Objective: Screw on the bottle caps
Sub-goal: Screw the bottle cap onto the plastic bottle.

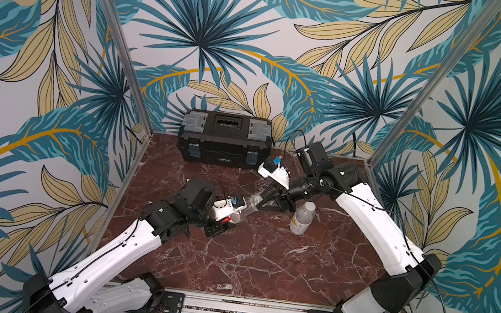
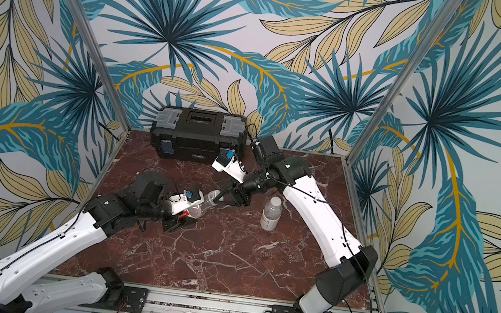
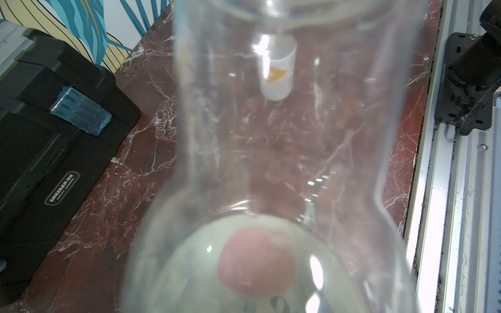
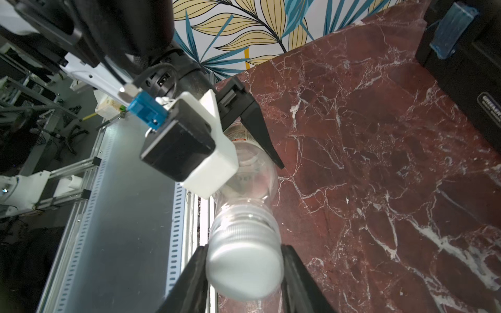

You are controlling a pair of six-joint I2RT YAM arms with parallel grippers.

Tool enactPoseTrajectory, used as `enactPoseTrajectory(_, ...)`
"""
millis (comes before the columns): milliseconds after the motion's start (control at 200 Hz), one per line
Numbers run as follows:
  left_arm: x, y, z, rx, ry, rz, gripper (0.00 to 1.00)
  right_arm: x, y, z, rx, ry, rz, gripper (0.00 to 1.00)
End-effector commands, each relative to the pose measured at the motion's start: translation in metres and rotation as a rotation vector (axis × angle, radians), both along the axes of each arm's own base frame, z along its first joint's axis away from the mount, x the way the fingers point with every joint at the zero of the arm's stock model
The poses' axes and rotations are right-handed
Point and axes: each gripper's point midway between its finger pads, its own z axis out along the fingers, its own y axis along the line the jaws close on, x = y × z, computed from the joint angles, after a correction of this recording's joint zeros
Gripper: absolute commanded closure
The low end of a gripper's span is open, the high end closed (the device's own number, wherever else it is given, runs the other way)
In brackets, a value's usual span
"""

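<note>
Sprawling leaf-print walls (image 1: pixel 226 29), marble tabletop (image 1: pixel 246 255)

**Blurred, cropped, hidden**

Left wrist view: the clear plastic bottle with a red-marked white label (image 3: pixel 271 162) is a close blur, neck and label cropped. Through it, well apart from the black plastic toolbox (image 3: pixel 54 135), the clear bottle with a white-yellow label (image 3: pixel 278 76) shows no top. Right wrist view: the round white plastic screw cap (image 4: pixel 244 271) is blurred. In both top views the left gripper (image 1: pixel 231 219) hides its fingertips.
</note>
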Motion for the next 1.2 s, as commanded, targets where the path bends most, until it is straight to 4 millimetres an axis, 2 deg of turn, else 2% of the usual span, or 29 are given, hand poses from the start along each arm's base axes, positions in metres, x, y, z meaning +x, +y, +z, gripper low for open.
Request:
enactPoseTrajectory(0, 0.021, -0.035, 0.128, -0.354, -0.392, -0.066, 0.43, -0.030, 0.013, -0.052, -0.157, 0.301, -0.026, 0.77)
enactPoseTrajectory(195, 0.026, -0.034, 0.125, -0.335, -0.395, -0.049, 0.47, -0.030, 0.016, -0.057, -0.181, 0.407, -0.102, 0.84)
enactPoseTrajectory(371, 0.030, -0.030, 0.124, -0.314, -0.411, -0.026, 0.51, -0.028, 0.027, -0.054, -0.120, 0.514, -0.177, 0.86)
enactPoseTrajectory(661, 0.037, -0.027, 0.120, -0.285, -0.422, 0.009, 0.53, -0.013, 0.035, -0.066, -0.138, 0.699, -0.395, 0.94)
enactPoseTrajectory(781, 0.039, -0.026, 0.119, -0.274, -0.432, 0.024, 0.53, -0.010, 0.042, -0.065, -0.116, 0.752, -0.450, 0.97)
enactPoseTrajectory(1192, 0.042, -0.023, 0.115, -0.228, -0.463, 0.053, 0.53, -0.009, 0.050, -0.071, -0.150, 0.937, -0.532, 0.97)
